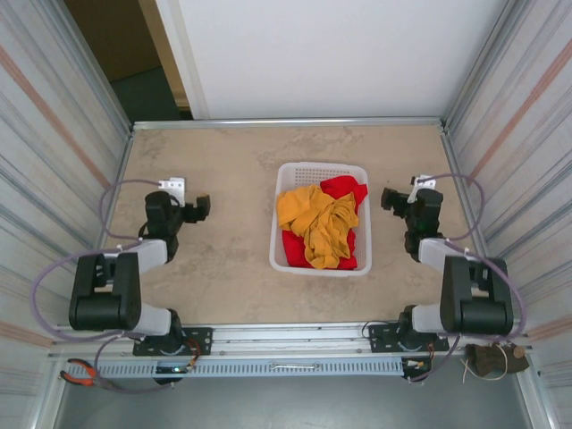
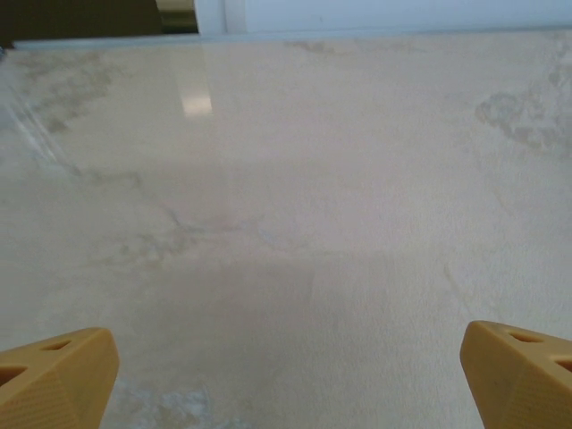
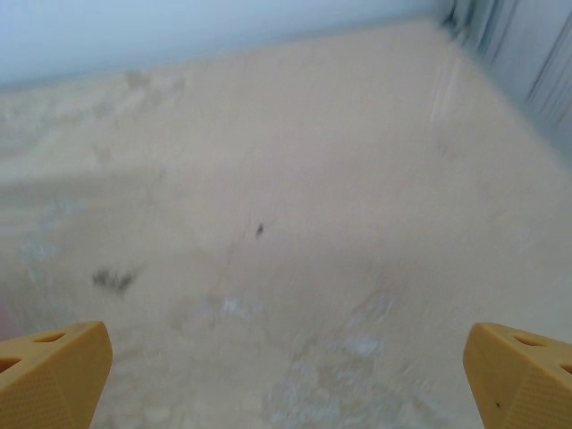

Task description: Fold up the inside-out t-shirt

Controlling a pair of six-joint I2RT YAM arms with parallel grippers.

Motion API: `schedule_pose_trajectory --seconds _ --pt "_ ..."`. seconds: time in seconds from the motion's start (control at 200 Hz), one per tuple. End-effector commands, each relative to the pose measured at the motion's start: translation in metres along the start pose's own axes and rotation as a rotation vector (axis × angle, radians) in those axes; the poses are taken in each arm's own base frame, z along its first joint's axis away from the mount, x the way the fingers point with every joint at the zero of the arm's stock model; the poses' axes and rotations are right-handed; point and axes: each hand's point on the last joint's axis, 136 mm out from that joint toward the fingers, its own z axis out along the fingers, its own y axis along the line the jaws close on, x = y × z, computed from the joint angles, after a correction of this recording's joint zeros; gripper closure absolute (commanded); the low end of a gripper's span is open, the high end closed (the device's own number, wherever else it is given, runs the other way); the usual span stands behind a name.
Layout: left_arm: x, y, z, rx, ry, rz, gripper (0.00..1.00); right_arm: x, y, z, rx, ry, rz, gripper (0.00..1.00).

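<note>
While left pincer (image 1: 198, 207) and right pincer (image 1: 390, 198) gape | t-shirt (image 1: 317, 228) (in basket (image 1: 322, 166)) between

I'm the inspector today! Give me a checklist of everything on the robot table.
Surface: beige marbled tabletop, faint stains.
Job's things: mustard-yellow t-shirt, crumpled in white plastic basket atop red garment.
Clutter: red-handled pliers below the front rail, left end.
Pincers: left pincer and right pincer open, empty, over bare table.
Cables: purple cables loop at both sides.
Surroundings: ribbed metal side walls, white back panel.
</note>
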Motion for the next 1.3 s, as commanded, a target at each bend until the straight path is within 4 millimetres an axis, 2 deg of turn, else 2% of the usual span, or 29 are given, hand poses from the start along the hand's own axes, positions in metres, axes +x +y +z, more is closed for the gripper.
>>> schedule_pose_trajectory --seconds 0.0,0.11,0.14,0.18,0.25,0.291,0.366,0.406,0.496,0.566,0.686,0.787,0.862,0.902,0.977,1.047,1.157,1.298 --pt "-0.026 0.008 -0.014 -0.03 -0.021 -0.034 0.01 -0.042 -0.021 -0.028 0.134 -0.058 0.107 0.01" --pt "-0.055 0.008 -0.028 -0.049 -0.032 -0.1 0.01 -0.079 -0.046 -0.058 0.294 -0.055 0.382 0.01" --pt "-0.062 0.006 -0.033 -0.04 -0.026 -0.121 0.01 -0.071 -0.056 -0.07 0.367 0.011 0.497 0.01" --pt "-0.075 0.0 -0.041 -0.022 -0.028 -0.145 0.01 -0.08 -0.055 -0.079 0.359 0.046 0.58 0.01" --pt "-0.091 -0.015 -0.057 0.014 -0.015 -0.185 0.01 -0.1 -0.018 -0.081 0.129 0.105 0.569 0.0" --pt "-0.097 -0.027 -0.069 0.046 0.002 -0.204 0.01 -0.108 0.008 -0.088 0.009 0.122 0.545 0.05" --pt "-0.101 -0.053 -0.095 0.128 0.052 -0.214 0.01 -0.11 0.057 -0.106 -0.159 0.175 0.48 0.08" --pt "-0.099 -0.064 -0.109 0.15 0.08 -0.217 0.01 -0.11 0.085 -0.127 -0.247 0.193 0.439 0.08" --pt "-0.085 -0.08 -0.14 0.188 0.122 -0.238 0.01 -0.081 0.147 -0.16 -0.392 0.31 0.349 0.09" --pt "-0.076 -0.082 -0.159 0.194 0.11 -0.267 0.01 -0.045 0.199 -0.187 -0.501 0.398 0.271 0.09" --pt "-0.065 -0.065 -0.179 0.127 0.064 -0.347 0.01 0.022 0.29 -0.237 -0.608 0.51 0.091 0.09" --pt "-0.071 -0.049 -0.188 0.055 0.024 -0.373 0.01 0.073 0.361 -0.278 -0.671 0.602 0.003 0.1" --pt "-0.075 -0.038 -0.193 -0.008 0.027 -0.392 0.01 0.111 0.399 -0.295 -0.677 0.672 -0.042 0.1" --pt "-0.079 -0.033 -0.196 -0.034 0.037 -0.419 0.01 0.131 0.414 -0.299 -0.68 0.714 -0.062 0.11" --pt "-0.088 -0.031 -0.201 -0.033 0.058 -0.473 0.01 0.159 0.424 -0.291 -0.634 0.773 -0.073 0.11" --pt "-0.101 -0.036 -0.205 0.004 0.046 -0.497 0.01 0.173 0.412 -0.267 -0.522 0.786 -0.071 0.12" --pt "-0.111 -0.046 -0.205 0.067 0.035 -0.52 0.01 0.166 0.369 -0.216 -0.336 0.753 -0.054 0.12" --pt "-0.107 -0.054 -0.201 0.105 0.058 -0.542 0.01 0.136 0.307 -0.157 -0.151 0.685 0.004 0.12"
